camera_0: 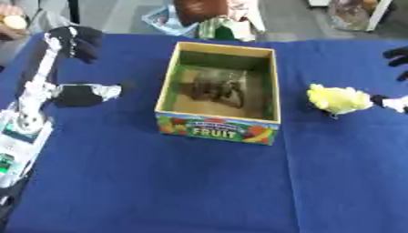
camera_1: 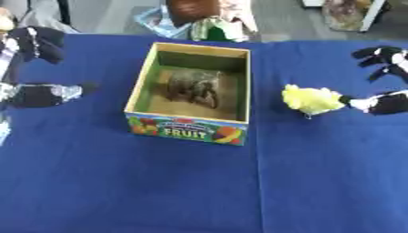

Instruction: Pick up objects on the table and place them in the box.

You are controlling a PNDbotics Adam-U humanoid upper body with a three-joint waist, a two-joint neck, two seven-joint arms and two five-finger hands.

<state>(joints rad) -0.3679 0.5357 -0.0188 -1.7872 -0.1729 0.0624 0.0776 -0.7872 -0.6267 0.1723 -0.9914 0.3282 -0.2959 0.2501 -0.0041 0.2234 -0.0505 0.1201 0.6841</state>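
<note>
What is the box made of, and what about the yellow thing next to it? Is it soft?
The box looks like printed cardboard: thin flat walls, a green and tan inside, and a glossy fruit picture on the front. The yellow thing seems soft, maybe plush or crinkly plastic, since its edge is lumpy and ruffled; I cannot tell which. The blue table cover looks like matte cloth.

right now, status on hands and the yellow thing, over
Right robot hand reaching for yellow thing, right of box. Left robot hand open, idle above cloth. Dark object already in box. Path to box clear.
</note>
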